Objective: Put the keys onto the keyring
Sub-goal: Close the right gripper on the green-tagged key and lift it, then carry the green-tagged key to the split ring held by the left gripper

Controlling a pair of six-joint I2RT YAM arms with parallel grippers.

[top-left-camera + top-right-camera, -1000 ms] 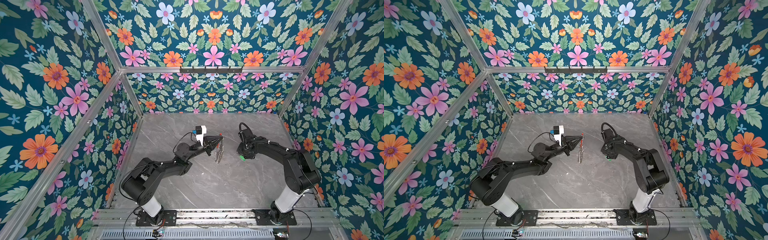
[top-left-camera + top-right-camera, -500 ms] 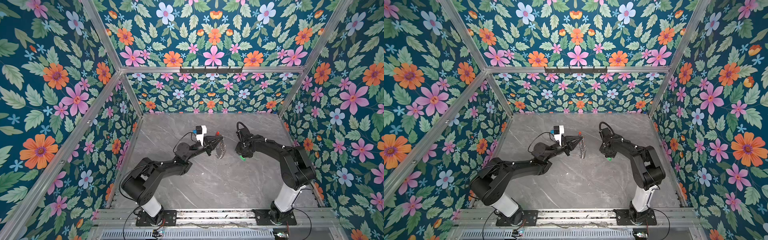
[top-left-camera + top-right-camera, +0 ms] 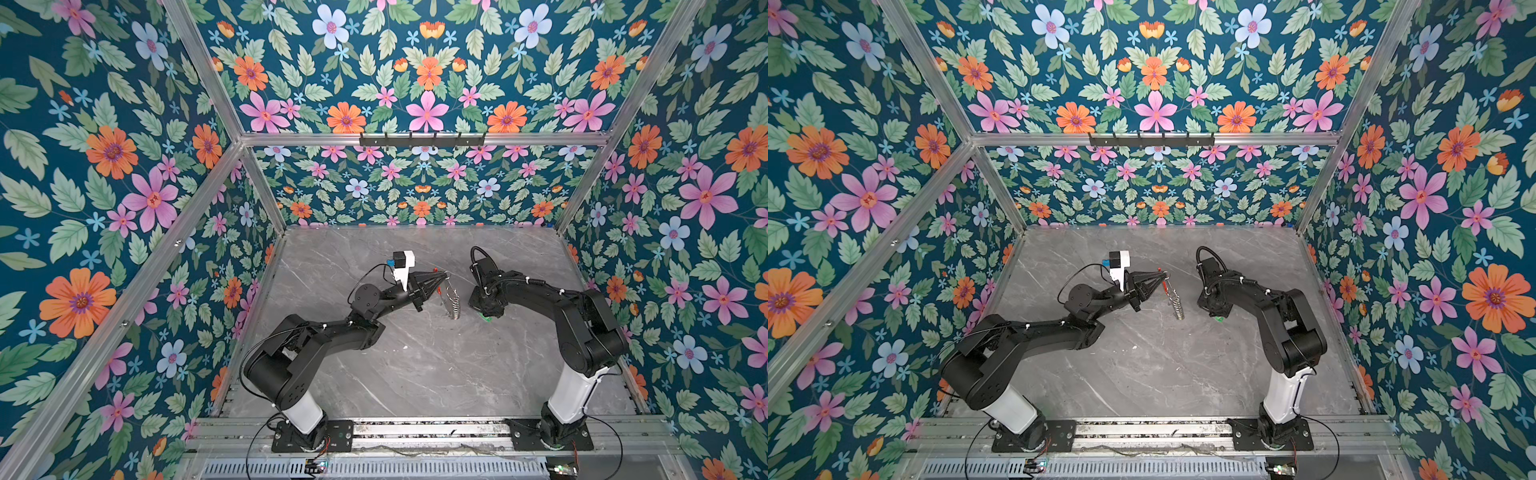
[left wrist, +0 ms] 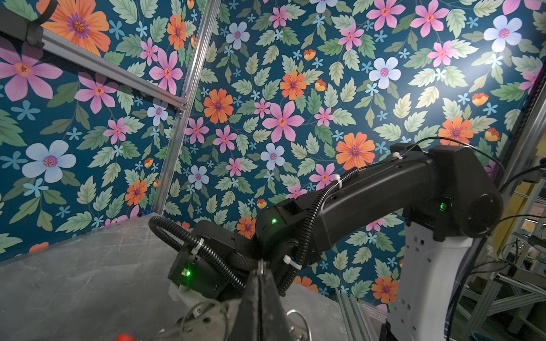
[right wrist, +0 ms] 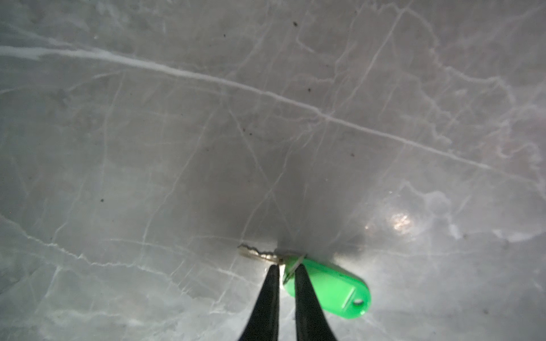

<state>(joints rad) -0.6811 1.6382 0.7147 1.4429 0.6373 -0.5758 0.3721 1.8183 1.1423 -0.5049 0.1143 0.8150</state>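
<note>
In both top views: left gripper (image 3: 444, 275), tips pressed together, pinching the keyring (image 3: 453, 301) at its top, ring dangling below. Left wrist view: silver loops (image 4: 204, 313) just beneath those tips. Right wrist view: right gripper (image 5: 286, 265), narrower than a second ago, closing on the green key (image 5: 328, 288) at its neck on the marble table (image 5: 177, 118); lift seemingly next.

Left hand (image 3: 444, 274) pinched closed, right hand (image 5: 285, 267) still closing

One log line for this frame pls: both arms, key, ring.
left gripper: shut on keyring, ring hangs from it | right gripper: jaws narrow, astride key neck, grip unclear | key: lying on table
</note>
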